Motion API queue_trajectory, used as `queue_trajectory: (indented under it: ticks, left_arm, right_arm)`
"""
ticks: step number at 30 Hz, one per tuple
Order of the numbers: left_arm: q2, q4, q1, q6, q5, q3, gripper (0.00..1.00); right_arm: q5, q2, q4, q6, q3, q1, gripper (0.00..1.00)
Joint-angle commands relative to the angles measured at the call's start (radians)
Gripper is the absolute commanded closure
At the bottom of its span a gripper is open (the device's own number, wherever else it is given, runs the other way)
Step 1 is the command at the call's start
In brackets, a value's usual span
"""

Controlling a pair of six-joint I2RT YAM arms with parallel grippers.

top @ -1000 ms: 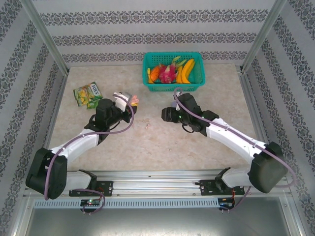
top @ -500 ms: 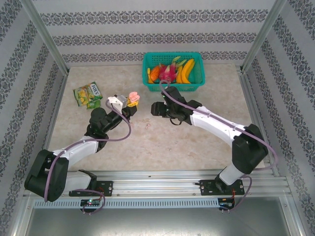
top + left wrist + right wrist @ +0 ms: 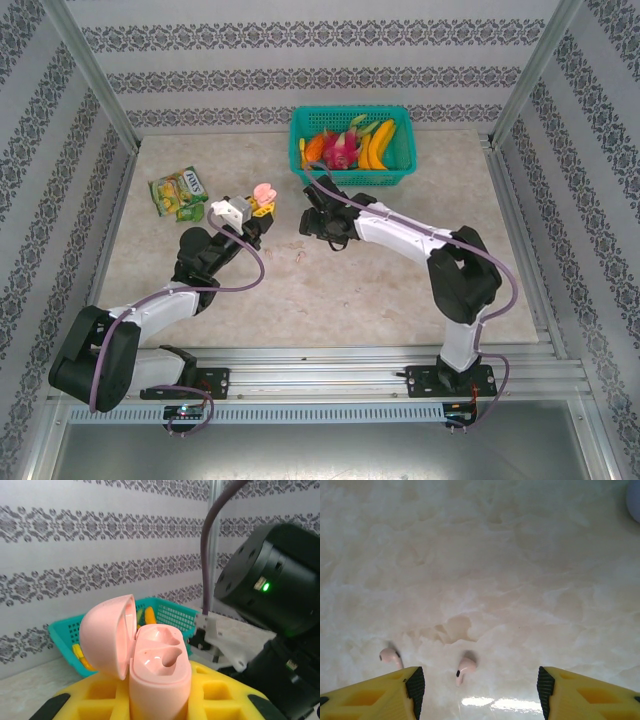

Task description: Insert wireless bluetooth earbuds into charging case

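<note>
Swinging left since a second ago, the right arm point(image 3: 400, 232) now brings the right jaws beside the left jaws, near the teal basket point(image 3: 352, 178) at the desk's point(image 3: 400, 290) far edge. The right jaws stand apart over one pink earbud point(image 3: 465, 669); a second earbud point(image 3: 391, 656) lies nearby. The left jaws are clamped on the pink charging case point(image 3: 160, 670), upright, lid open.

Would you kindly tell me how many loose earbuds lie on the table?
2, both pale pink, apart on the table in the right wrist view: the first earbud at lower left, the second earbud near the bottom middle. Others may be hidden.
</note>
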Motion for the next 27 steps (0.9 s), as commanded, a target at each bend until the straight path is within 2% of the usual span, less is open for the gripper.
queue_trajectory:
  ticks: [1, 9, 17, 27]
  left_arm:
    - [-0.018, 0.118, 0.024, 0.002, -0.056, -0.019, 1.00]
    - [0.017, 0.176, 0.047, -0.031, -0.067, -0.024, 1.00]
    - [0.029, 0.209, 0.054, -0.052, -0.074, -0.032, 1.00]
    - [0.028, 0.224, 0.060, -0.060, -0.079, -0.042, 1.00]
  right_arm:
    - [0.033, 0.054, -0.089, 0.074, 0.058, 0.024, 0.36]
    - [0.103, 0.173, -0.264, 0.153, 0.202, 0.080, 0.36]
    - [0.088, 0.270, -0.314, 0.216, 0.280, 0.104, 0.35]
    - [0.092, 0.363, -0.361, 0.214, 0.379, 0.131, 0.39]
